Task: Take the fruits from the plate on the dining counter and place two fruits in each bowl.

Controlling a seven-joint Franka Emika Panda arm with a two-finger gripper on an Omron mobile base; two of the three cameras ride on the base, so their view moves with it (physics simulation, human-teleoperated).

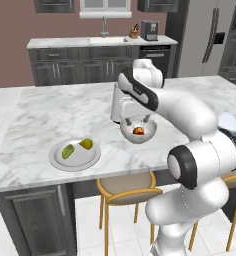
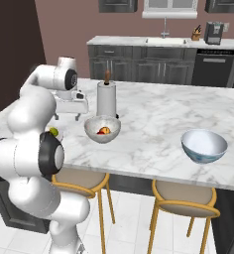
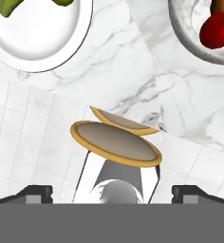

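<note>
Two fruits lie on the plate [image 1: 74, 155], which sits on the marble desk [image 1: 50, 117] toward its near edge: an elongated green fruit [image 1: 67, 151] with its long axis running from about 7 o'clock to 1 o'clock in the left base view, and a rounder yellow-green fruit [image 1: 86, 144] just beside it at 2 o'clock. The other two fruits are in the speckled bowl [image 1: 138, 132], at about 3 o'clock from the plate: a round red fruit [image 1: 138, 131] and an orange-brown fruit [image 3: 223, 4] touching it, which in the hand view sits at 12 o'clock of the red one. The blue-sided bowl [image 2: 204, 145] stands well apart at 3 o'clock from the speckled bowl in the right base view, with nothing seen inside. That makes four fruits, two bowls, one plate. The hand [image 1: 135, 121] hovers to one side of the speckled bowl, its fingers spread wide and holding nothing. A wooden-rimmed stool [image 3: 115, 141] stands below the desk edge.
</note>
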